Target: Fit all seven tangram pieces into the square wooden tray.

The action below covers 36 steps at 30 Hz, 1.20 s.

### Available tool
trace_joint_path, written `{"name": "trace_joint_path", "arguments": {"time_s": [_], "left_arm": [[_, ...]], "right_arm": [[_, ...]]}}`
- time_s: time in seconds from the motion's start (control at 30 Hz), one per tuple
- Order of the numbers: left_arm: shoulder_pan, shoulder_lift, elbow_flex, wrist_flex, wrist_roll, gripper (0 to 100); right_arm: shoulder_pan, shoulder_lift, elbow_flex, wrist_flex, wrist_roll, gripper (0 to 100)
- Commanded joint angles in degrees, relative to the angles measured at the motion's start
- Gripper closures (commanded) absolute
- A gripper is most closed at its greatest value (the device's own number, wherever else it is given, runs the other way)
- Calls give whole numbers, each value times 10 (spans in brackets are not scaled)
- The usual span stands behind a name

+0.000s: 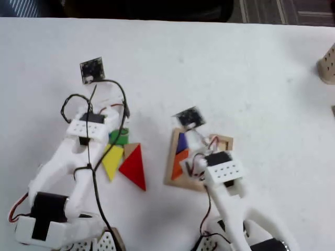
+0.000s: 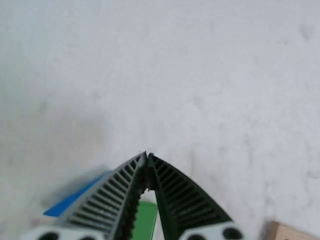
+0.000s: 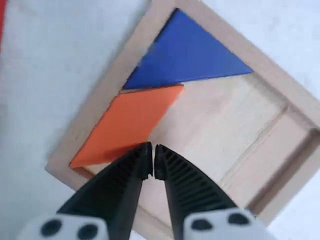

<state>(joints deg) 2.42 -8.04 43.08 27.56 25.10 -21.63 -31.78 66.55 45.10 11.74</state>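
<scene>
The square wooden tray (image 1: 225, 141) lies right of centre, with a blue triangle (image 1: 181, 141) and an orange parallelogram (image 1: 180, 157) in its left part. My right gripper (image 3: 152, 150) is shut just above the tray floor (image 3: 235, 125), its tips by the corner of the orange parallelogram (image 3: 130, 122), below the blue triangle (image 3: 187, 52). Left of the tray, a green piece (image 1: 119, 137), a yellow triangle (image 1: 112, 159) and a red triangle (image 1: 133, 164) lie together on the table. My left gripper (image 2: 148, 159) is shut and holds nothing, over a green piece (image 2: 146, 220) and a light blue piece (image 2: 75, 197).
A tan wooden piece (image 1: 131, 150) lies between the green piece and the red triangle. A perforated wooden block (image 1: 327, 65) stands at the far right edge. The white table (image 1: 235, 68) stretches bare beyond both arms.
</scene>
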Motion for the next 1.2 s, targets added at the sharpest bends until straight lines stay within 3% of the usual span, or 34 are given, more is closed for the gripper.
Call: {"name": "trace_joint_path", "arguments": {"time_s": [0.0, 0.33, 0.63, 0.87, 0.93, 1.17], "left_arm": [[-1, -28, -4, -18, 1, 973], [0, -28, -3, -18, 1, 973], [-33, -34, -5, -8, 1, 973], [-73, -34, -33, 113, -2, 972], [-90, -31, -31, 119, -36, 972], [-113, -34, -31, 142, -299, 972]], "right_arm": [[-32, 23, -15, -13, -4, 980], [-1, 120, -93, -9, -5, 980], [55, 3, -54, 32, -5, 980], [81, -12, -37, 32, -1, 980], [82, -10, -37, 32, 0, 980], [82, -10, -35, 32, 0, 980]]}}
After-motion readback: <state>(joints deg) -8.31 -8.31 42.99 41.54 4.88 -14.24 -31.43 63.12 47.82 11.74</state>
